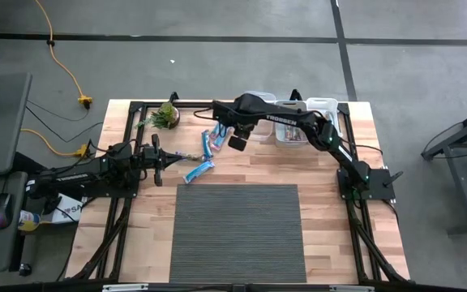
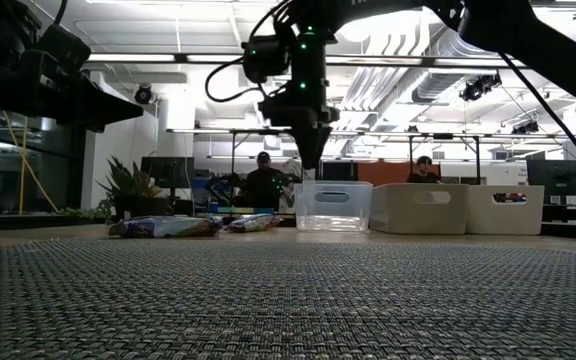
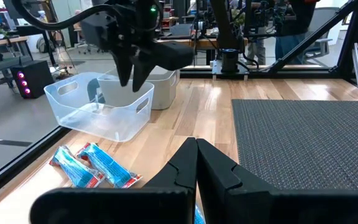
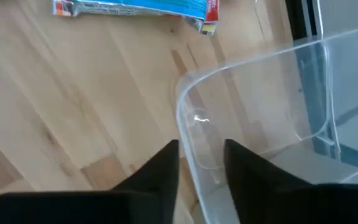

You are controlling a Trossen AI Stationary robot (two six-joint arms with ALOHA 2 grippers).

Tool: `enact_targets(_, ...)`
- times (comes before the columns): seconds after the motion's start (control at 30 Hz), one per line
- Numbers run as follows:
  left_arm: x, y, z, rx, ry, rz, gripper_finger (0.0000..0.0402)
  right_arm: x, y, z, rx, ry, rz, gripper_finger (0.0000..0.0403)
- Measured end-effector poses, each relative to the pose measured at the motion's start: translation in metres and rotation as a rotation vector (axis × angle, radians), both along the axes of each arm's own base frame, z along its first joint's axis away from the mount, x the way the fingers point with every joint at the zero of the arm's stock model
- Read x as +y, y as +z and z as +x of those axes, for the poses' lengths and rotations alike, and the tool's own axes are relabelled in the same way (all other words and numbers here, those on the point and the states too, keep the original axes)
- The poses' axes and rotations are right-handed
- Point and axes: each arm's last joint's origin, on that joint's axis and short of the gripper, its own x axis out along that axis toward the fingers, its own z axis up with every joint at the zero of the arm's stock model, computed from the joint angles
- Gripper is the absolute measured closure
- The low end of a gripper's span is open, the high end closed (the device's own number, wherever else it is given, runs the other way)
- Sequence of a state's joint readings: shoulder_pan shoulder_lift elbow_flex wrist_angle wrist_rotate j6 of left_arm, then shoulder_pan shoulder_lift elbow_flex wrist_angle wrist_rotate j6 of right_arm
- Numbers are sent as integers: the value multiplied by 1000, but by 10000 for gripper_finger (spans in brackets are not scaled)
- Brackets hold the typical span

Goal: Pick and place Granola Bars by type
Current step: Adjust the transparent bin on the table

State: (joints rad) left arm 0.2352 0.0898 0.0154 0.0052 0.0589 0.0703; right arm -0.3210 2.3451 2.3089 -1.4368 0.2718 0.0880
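Right wrist view: right pincer [image 4: 201, 163] a bit apart, empty, over clear plastic bin [image 4: 253, 118] rim; blue wrapped bar [image 4: 135, 7] on wooden counter [image 4: 61, 106]. Left pincer [image 3: 196, 163] together, empty.

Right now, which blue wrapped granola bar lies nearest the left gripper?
The lone blue wrapped bar by the grey woven mat's corner, just off the left gripper; the other pair lies farther off.
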Motion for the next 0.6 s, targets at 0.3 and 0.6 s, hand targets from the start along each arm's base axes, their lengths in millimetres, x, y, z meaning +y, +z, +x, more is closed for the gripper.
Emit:
enact_targets(0.3,0,0,0,0,0,0,400,0,0,2,-2,94,21,166)
enact_targets(0.6,0,0,0,0,0,0,400,-1,0,2,-30,127,111,163)
